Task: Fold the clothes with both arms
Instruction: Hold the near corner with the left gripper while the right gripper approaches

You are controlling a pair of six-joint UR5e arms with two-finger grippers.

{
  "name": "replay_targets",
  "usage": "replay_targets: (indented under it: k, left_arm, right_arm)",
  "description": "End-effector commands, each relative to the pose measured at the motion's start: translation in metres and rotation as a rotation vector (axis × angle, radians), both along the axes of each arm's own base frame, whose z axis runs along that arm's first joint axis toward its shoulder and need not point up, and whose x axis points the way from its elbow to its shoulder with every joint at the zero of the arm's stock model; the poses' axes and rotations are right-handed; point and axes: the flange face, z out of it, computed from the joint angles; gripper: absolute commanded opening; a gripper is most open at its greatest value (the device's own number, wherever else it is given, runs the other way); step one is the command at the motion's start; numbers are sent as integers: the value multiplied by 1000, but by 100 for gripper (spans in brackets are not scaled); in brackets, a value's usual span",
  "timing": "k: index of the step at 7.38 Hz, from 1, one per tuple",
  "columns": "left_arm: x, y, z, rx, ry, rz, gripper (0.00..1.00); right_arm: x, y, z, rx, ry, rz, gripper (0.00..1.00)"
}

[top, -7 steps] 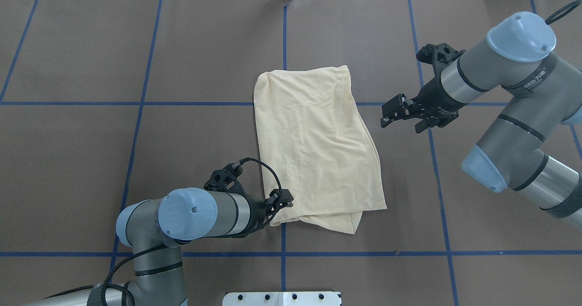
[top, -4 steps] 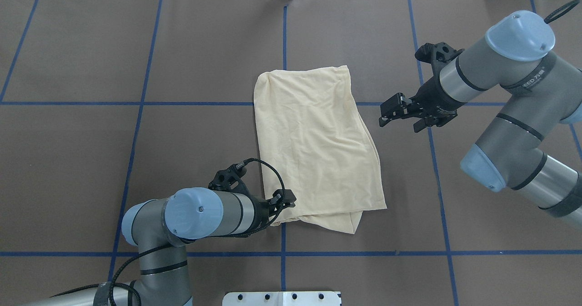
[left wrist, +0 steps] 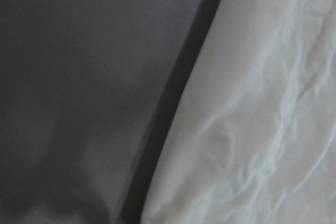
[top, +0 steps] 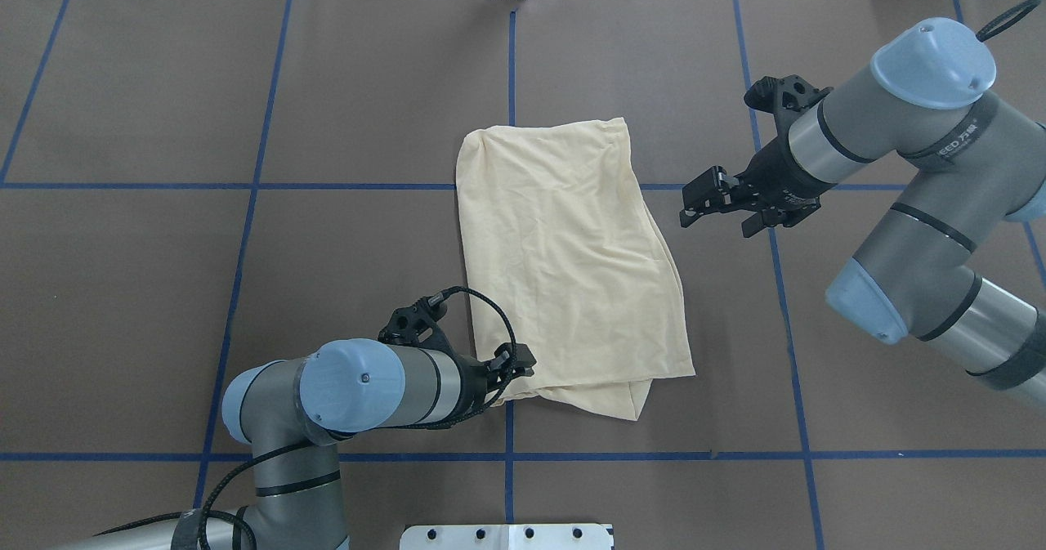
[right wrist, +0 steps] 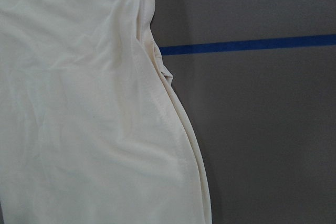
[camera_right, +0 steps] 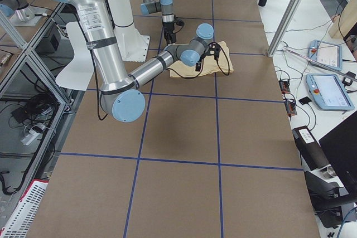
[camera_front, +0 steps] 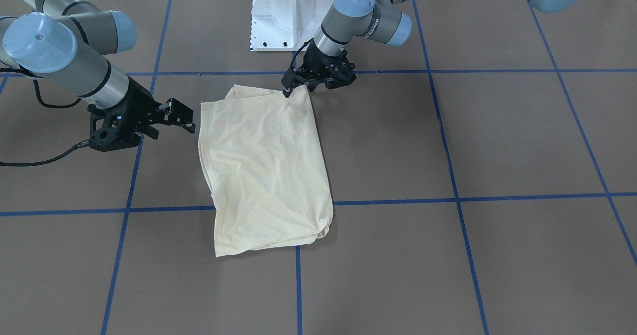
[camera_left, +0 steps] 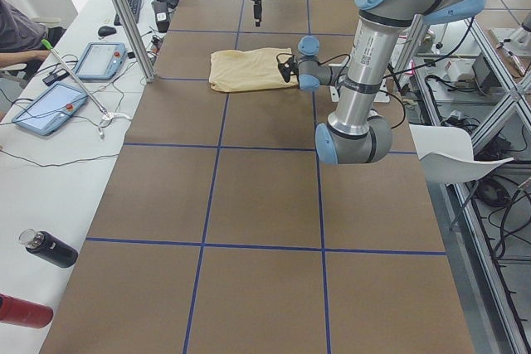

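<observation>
On the left, the left arm (top: 351,386) reaches in low from the robot's side. Its left tool (top: 513,368) sits at the near left corner of the T-shirt (top: 564,264), touching the cloth edge. Its fingers are still wide open, not pinching that corner; the black wrist hides them from above, and the left wrist camera shows only the cloth edge against the brown surface (top: 163,288).

In the middle, the T-shirt lies already folded into a long pale panel, plain side up, on the surface. Its long axis runs from the far side toward the robot, slanting slightly to the right at the near end, where a lower layer pokes out.

On the right, the right tool (top: 693,203) hovers with its fingers spread and holds nothing. It is just beside the shirt's right long edge, level with the far half, and not touching it. The shirt therefore lies to the left of this tool, the long edge running across its reach.

The left tool is the nearer one. Any fold that shortens the panel probably needs the right tool to reach the cloth first.
</observation>
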Motion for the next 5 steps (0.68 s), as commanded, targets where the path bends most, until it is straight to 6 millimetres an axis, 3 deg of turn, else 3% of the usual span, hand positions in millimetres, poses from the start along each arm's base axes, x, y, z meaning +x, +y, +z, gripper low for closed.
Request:
replay_targets:
  k: [1,3,5]
  left_arm:
    - [1,1,-2,4,1,7,86]
    - [2,1,-1,4,-1,7,59]
    - [2,1,1,2,-16,8,10]
  right_arm:
    - [-1,-1,-1,0,0,0,100]
    - [-1,-1,-2,2,-2,0,100]
    - [0,0,-2,3,-3,0,100]
